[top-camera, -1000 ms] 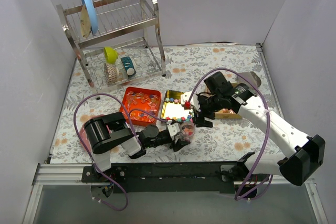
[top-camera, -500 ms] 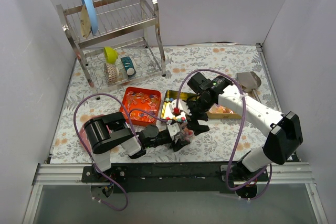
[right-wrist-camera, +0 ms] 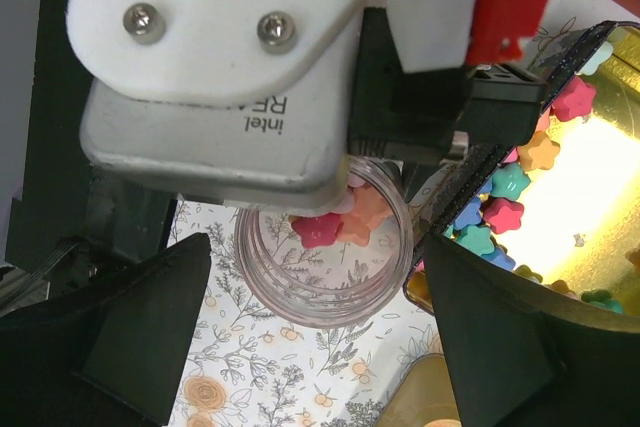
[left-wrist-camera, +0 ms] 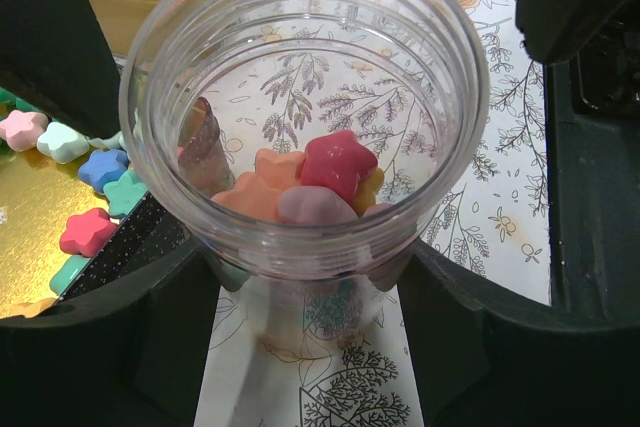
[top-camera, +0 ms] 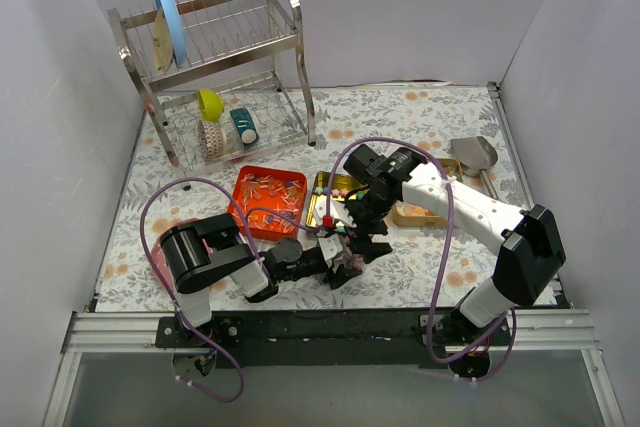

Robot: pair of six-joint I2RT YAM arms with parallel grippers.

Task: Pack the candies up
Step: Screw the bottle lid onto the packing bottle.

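Left wrist view: candies (left-wrist-camera: pixel 305 182) lie in the bottom of a clear jar (left-wrist-camera: pixel 468 97), pinched upright by the left fingers (left-wrist-camera: pixel 170 337), probably to steady it for filling. The right wrist view adds the right fingers (right-wrist-camera: pixel 130 337) spread wide above it, beside a gold tray (right-wrist-camera: pixel 600 177) of more.

Walls: plain pale grey panels (top-camera: pixel 420 7) closing the left, back and right sides
Worktop: floral-print covering (top-camera: pixel 420 112), grey leaves and orange blooms on white
Far left corner: two-tier metal dish rack (top-camera: pixel 215 57) standing on the worktop
Near edge: black rail (top-camera: pixel 330 325) on an aluminium frame (top-camera: pixel 100 330)
Light: even and soft, shadows faint
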